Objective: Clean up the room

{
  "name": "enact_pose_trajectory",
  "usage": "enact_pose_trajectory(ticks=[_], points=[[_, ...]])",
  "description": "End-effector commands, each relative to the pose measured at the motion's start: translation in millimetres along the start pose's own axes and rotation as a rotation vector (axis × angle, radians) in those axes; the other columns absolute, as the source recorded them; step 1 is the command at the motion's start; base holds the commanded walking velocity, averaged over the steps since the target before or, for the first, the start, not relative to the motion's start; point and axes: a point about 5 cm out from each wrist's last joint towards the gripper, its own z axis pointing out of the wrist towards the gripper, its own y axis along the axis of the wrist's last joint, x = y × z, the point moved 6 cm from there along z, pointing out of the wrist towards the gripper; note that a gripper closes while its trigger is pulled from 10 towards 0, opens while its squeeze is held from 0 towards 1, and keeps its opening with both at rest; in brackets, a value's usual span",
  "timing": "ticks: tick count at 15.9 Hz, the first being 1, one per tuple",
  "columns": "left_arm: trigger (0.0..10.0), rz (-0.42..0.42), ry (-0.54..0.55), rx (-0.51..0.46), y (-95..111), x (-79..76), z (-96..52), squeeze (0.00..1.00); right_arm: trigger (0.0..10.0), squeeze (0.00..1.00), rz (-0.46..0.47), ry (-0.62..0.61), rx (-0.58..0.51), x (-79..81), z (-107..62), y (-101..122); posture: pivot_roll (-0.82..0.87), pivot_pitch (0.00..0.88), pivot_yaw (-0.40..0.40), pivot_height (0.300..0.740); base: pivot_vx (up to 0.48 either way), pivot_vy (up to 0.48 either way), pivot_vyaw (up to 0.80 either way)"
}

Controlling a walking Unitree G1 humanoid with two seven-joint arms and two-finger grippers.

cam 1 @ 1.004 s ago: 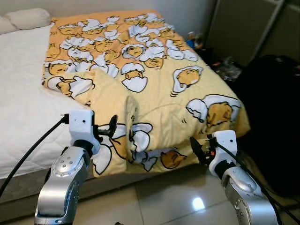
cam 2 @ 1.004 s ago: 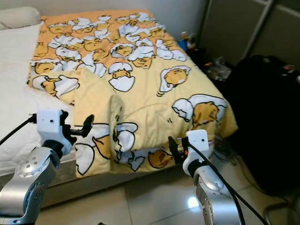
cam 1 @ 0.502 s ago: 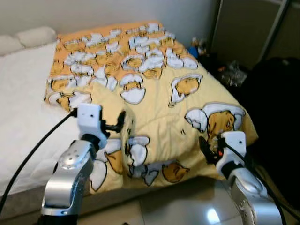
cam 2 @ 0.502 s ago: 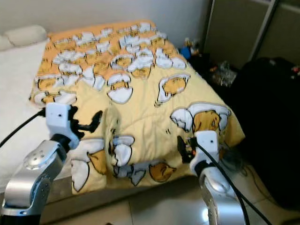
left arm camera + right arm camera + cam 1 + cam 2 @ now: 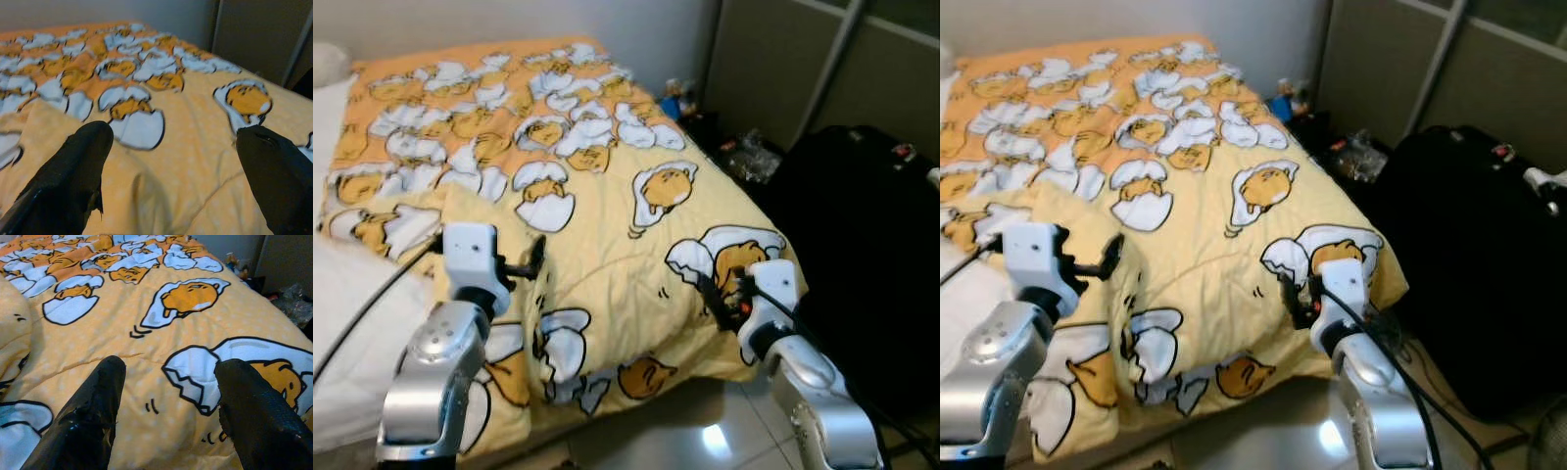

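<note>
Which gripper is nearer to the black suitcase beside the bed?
Right. The right gripper hovers open over the blanket's foot corner, the bed corner closest to the black suitcase. The left gripper, also open, sits over the blanket's middle fold, farther from it.

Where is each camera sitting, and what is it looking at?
Left eye view: on the head, looking down at the yellow blanket on the bed; both silver arms show.
Right eye view: the same scene, with the black suitcase beside the bed.
Left wrist view: along the open left gripper, over the blanket.
Right wrist view: along the open right gripper, over the blanket.
Shared: both wrist views show the blanket's egg cartoons.
</note>
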Motion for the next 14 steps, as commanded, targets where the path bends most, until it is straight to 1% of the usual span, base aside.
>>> enact_pose_trajectory(ticks=[1, 5, 10, 14], points=[[10.0, 0.003, -0.027, -0.006, 2.0, -8.1, -1.0, 0.0, 10.0, 0.0, 0.003, -0.025, 0.009, -9.0, -2.8, -3.3, 0.0, 0.008, 0.024, 0.74, 0.0, 0.0, 0.0], [10.0, 0.011, -0.029, 0.002, 0.8, -5.5, -2.0, 0.0, 10.0, 0.0, 0.017, -0.043, 0.01, -10.5, -4.3, -6.0, 0.0, 0.008, 0.04, 0.74, 0.0, 0.349, 0.0], [10.0, 0.024, -0.044, 0.007, 1.8, -6.5, 0.9, 0.0, 10.0, 0.0, 0.026, -0.057, 0.007, -11.5, -5.7, -7.7, 0.0, 0.007, 0.054, 0.74, 0.0, 0.341, 0.0], [10.0, 0.029, -0.045, 0.011, 2.1, -3.9, 0.3, 0.0, 10.0, 0.0, 0.032, -0.06, 0.007, -10.0, -5.1, -9.1, 0.01, 0.007, 0.057, 0.74, 0.0, 0.331, 0.0]])
